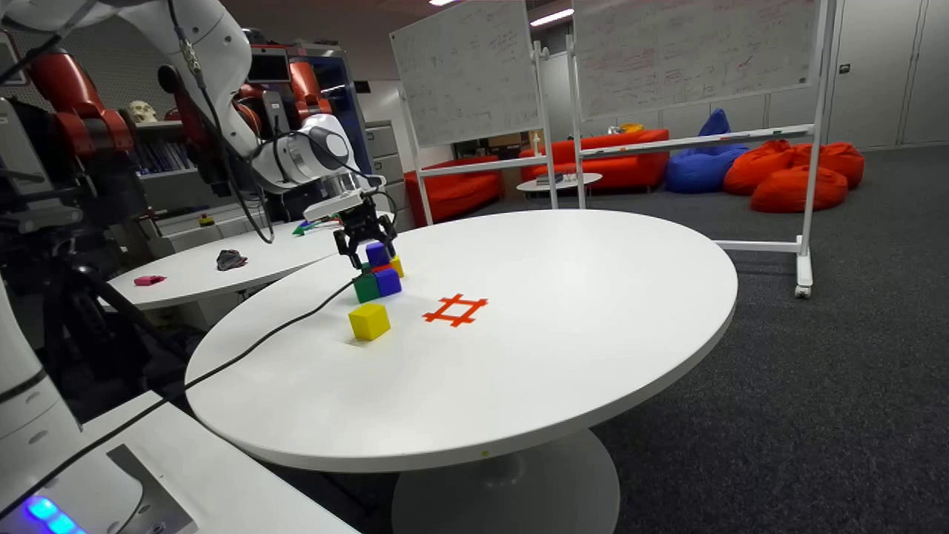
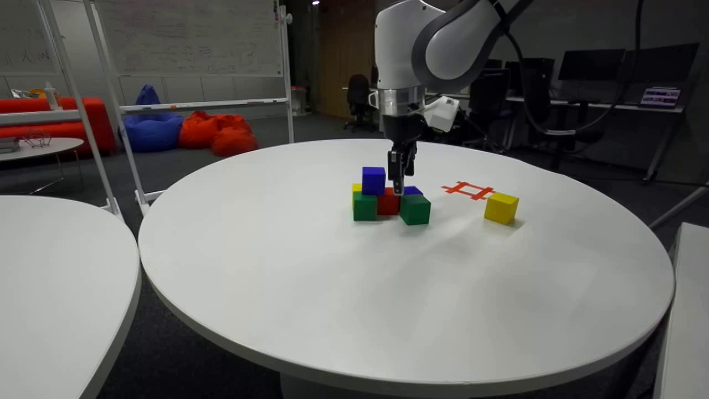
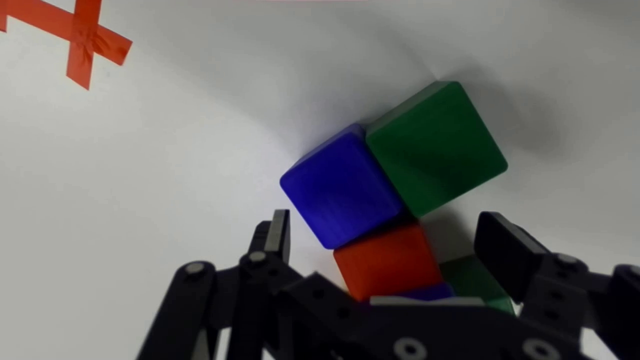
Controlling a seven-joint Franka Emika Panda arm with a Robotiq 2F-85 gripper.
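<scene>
My gripper (image 3: 387, 237) stands open above a cluster of coloured cubes, its fingers (image 3: 279, 232) wide apart with nothing gripped. Under it in the wrist view lie a blue cube (image 3: 342, 190), a green cube (image 3: 437, 147) touching it, and a red cube (image 3: 387, 262) partly between the jaws. Another green cube (image 3: 470, 275) is half covered by the gripper. An exterior view shows a raised blue cube (image 2: 373, 180) on top of the cluster, beside the gripper (image 2: 404, 180). A yellow cube (image 2: 356, 194) peeks out behind. Apart from the cluster sits a loose yellow cube (image 1: 369, 322).
Orange tape (image 1: 454, 311) marks a crossed square on the round white table (image 1: 578, 297). A dark cable (image 1: 274, 337) crosses in front of the table in that exterior view. A neighbouring table (image 2: 55, 277) adjoins it. Whiteboards (image 1: 467, 74) stand behind.
</scene>
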